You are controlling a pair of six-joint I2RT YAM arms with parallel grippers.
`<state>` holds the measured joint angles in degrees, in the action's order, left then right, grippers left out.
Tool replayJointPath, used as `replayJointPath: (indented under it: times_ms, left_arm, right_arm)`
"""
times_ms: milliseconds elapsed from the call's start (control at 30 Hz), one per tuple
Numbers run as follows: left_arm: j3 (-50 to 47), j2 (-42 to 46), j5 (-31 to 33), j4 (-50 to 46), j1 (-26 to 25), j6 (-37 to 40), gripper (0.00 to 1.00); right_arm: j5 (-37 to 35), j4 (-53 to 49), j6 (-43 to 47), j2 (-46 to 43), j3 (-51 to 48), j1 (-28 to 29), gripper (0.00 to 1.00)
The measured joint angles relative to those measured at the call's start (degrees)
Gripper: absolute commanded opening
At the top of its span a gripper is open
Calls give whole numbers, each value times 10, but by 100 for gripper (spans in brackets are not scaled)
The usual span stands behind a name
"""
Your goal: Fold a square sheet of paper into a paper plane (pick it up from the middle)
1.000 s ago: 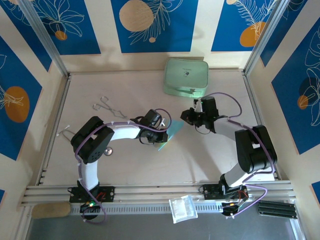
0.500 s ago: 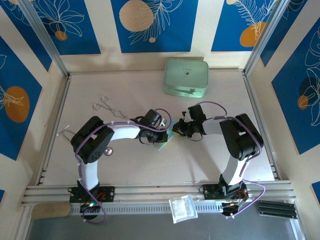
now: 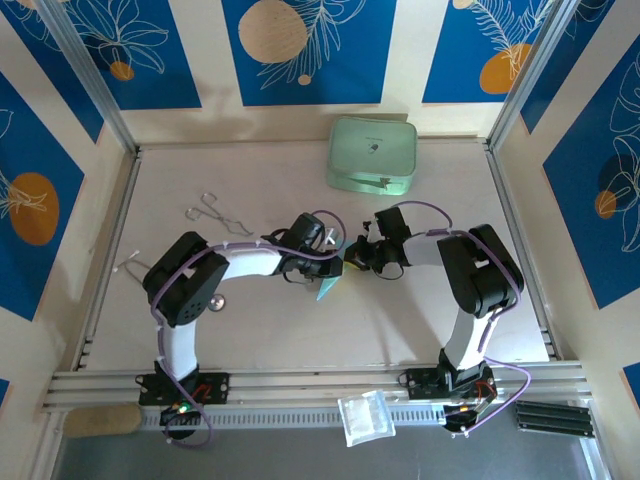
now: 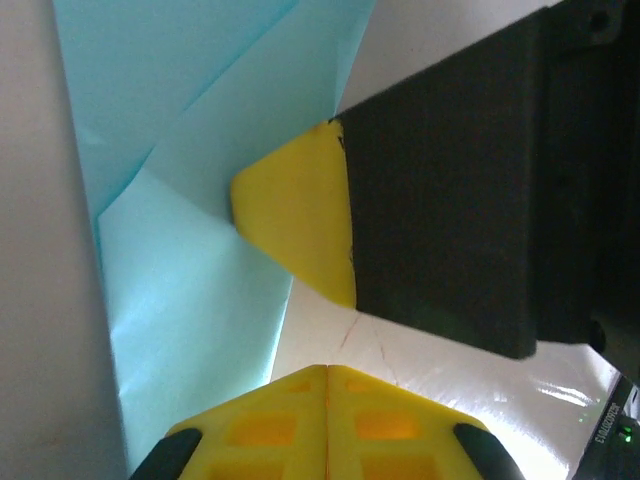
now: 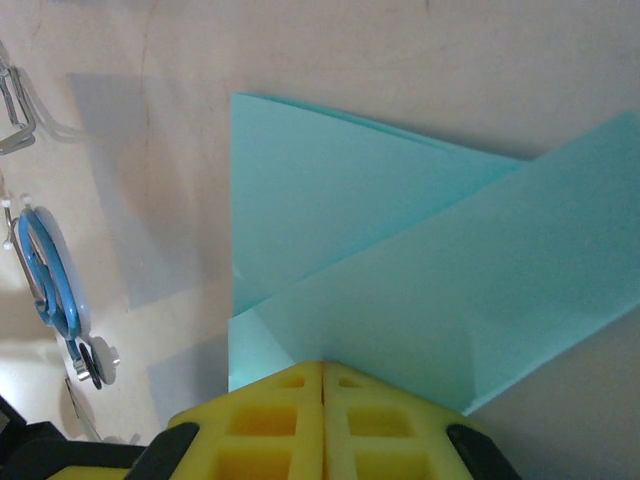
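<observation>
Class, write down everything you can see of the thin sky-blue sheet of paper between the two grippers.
The thin sky-blue sheet of paper is plain, matte and already folded: overlapping layers with crisp diagonal creases form a pointed triangle. It sits over the middle of the beige table. Both shut grippers are at the paper, their grip unclear.

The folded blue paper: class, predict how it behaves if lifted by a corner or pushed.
The folded blue paper looks thin, its layers lying loosely, so it would probably flop. Likely light; a push might buckle rather than slide it. Its creases suggest it marks easily.
</observation>
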<state>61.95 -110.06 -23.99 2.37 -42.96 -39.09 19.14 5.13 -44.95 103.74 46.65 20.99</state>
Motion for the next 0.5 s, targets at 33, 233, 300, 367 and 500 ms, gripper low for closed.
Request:
replayJointPath:
  times_ms: [33, 233, 300, 367, 500]
  left_arm:
    - [0, -3, 0, 2, 0, -1, 7]
    - [0, -17, -2, 14, 0, -4, 6]
    - [0, -18, -2, 19, 0, -8, 6]
    - [0, -19, -2, 27, 1, -11, 6]
    - [0, -26, -1, 41, 3, -14, 7]
  right_arm:
    - [0, 0, 0, 0, 0, 0, 7]
    - [2, 0, 0, 0, 0, 0, 7]
    - [3, 0, 2, 1, 1, -1, 7]
    - [5, 0, 2, 3, 2, -1, 7]
    - [7, 0, 2, 3, 2, -1, 7]
